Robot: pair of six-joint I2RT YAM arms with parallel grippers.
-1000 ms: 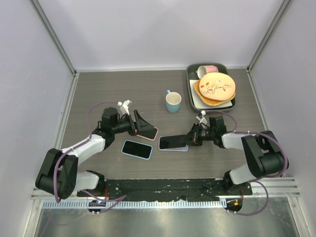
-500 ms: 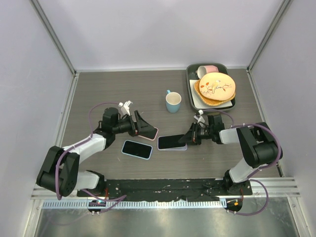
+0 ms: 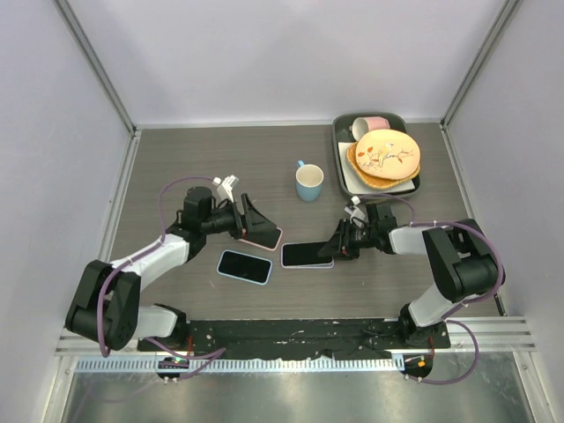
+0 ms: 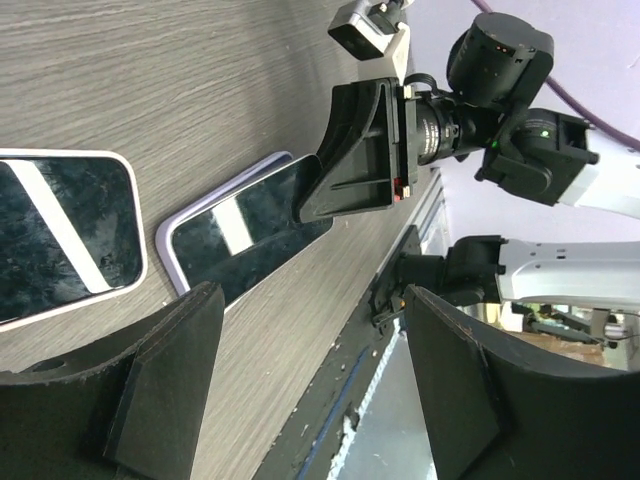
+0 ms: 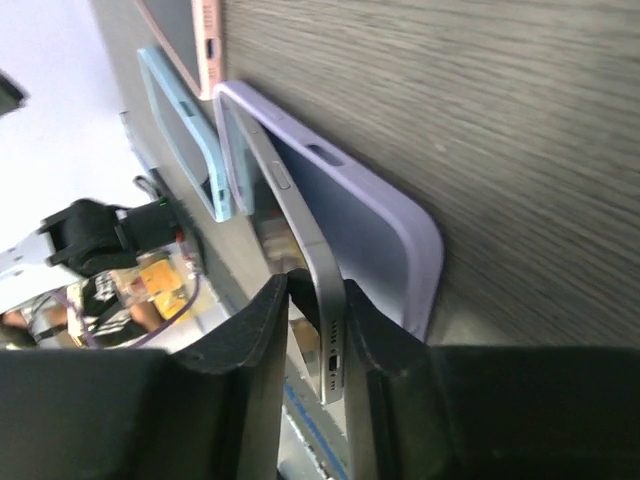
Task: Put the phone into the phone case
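Observation:
The phone (image 3: 307, 253) is dark-screened with a grey metal edge (image 5: 320, 300). It rests tilted in the lilac phone case (image 5: 372, 230), far end down in the case and near end raised. My right gripper (image 3: 340, 246) sits at that raised end. Its jaws (image 5: 318, 283) straddle the phone's edge, one finger against it and a thin gap at the other. My left gripper (image 3: 255, 226) hangs open and empty (image 4: 310, 300) above a pink-cased phone (image 3: 264, 236), to the left of the lilac phone case (image 4: 170, 250).
A phone in a light-blue case (image 3: 244, 265) lies flat left of the lilac one. A blue mug (image 3: 309, 182) stands behind them. A dark tray (image 3: 338, 145) at the back right holds plates and a pink cup.
My right gripper's jaws have eased apart around the phone's end, and phone and gripper shifted slightly down. The left gripper stayed where it was.

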